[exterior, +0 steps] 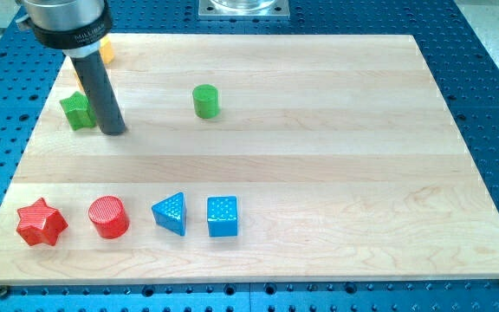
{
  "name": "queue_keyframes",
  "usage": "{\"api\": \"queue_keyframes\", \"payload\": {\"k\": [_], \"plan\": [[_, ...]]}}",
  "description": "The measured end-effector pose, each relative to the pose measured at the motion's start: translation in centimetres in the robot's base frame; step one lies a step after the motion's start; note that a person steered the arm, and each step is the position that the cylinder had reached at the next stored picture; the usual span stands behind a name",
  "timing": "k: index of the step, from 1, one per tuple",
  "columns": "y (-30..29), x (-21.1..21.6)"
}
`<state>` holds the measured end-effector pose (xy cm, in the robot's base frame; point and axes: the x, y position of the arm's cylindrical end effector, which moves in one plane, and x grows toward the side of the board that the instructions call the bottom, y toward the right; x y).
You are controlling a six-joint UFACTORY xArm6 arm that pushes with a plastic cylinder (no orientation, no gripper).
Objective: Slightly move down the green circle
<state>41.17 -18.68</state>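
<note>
The green circle (205,100) is a short green cylinder standing on the wooden board (319,130), in the upper middle-left. My tip (113,132) rests on the board well to the view's left of the green circle and slightly lower. The tip is just right of a green star-like block (77,111), close to touching it. The dark rod rises from the tip toward the view's top left.
A yellow-orange block (106,50) shows partly behind the rod near the top left. Along the bottom left stand a red star (41,222), a red circle (109,217), a blue triangle (171,213) and a blue cube (223,216).
</note>
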Motion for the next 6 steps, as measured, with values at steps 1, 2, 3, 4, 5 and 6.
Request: {"api": "queue_keyframes", "payload": {"k": [1, 2, 3, 4, 5, 6], "plan": [[-2.6, 0.0], [-4.7, 0.0], [0.2, 1.5], [8.8, 2.3], [18.5, 1.4], [22.3, -5.5]]}}
